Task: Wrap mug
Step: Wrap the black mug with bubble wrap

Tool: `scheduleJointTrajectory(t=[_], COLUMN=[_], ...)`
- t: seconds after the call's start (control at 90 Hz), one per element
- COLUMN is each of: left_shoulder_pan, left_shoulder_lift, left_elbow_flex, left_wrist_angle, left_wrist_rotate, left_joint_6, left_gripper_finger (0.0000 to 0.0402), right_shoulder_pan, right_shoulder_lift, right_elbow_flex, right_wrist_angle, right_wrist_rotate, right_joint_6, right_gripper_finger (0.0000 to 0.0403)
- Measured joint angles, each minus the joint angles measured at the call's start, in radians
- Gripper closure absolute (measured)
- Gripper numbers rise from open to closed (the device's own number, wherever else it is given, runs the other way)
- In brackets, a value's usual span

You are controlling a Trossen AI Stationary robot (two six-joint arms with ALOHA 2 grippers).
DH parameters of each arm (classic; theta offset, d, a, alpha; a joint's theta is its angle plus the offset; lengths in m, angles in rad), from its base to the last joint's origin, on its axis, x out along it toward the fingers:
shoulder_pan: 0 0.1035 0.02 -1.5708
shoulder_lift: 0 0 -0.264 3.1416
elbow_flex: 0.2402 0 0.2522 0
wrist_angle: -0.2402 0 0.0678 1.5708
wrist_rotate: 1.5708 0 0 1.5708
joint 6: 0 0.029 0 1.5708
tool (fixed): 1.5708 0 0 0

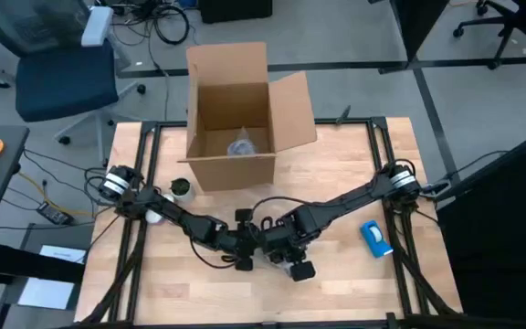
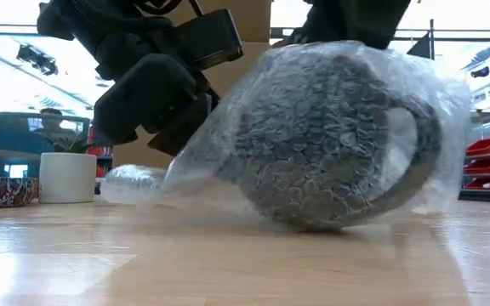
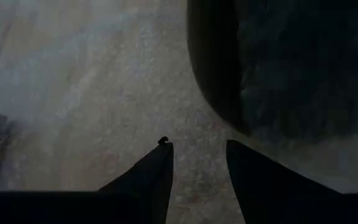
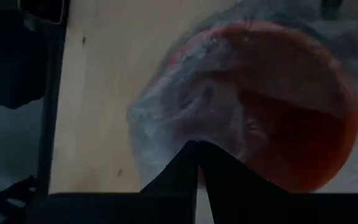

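low view: right gripper (image 2: 173,127) pinching bubble wrap (image 2: 202,161) beside mug (image 2: 330,144).

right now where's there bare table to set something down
Bare wood lies along the near edge of the table, and between the cardboard box and the right arm. Some also sits right of the blue tape dispenser. Crowded: table centre, where the left gripper and right gripper meet over the bubble-wrapped mug.

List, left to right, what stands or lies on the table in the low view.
Patterned bowl → white pot → bubble-wrapped mug.
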Motion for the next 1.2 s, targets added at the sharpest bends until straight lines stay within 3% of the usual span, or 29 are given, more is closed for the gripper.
scheduleJointTrajectory(t=[0.744, 0.933, 1.2], left_shoulder_pan=[0.001, 0.000, 0.000], left_shoulder_lift=[0.092, 0.092, 0.092], left_elbow_flex=[0.000, 0.000, 0.000], left_wrist_angle=[0.093, 0.092, 0.084], left_wrist_rotate=[0.029, 0.029, 0.028], left_joint_6=[0.053, 0.053, 0.053], left_gripper_finger=[0.0270, 0.0270, 0.0270], right_shoulder_pan=[-0.061, -0.060, -0.028], right_shoulder_lift=[0.004, 0.007, 0.004], right_elbow_flex=[-0.100, 0.022, 0.207], right_wrist_angle=[0.168, 0.069, -0.309], right_wrist_rotate=[0.014, 0.099, 0.128], right_joint_6=[-0.032, -0.059, 0.035], right_gripper_finger=[0.0403, 0.0403, 0.0403])
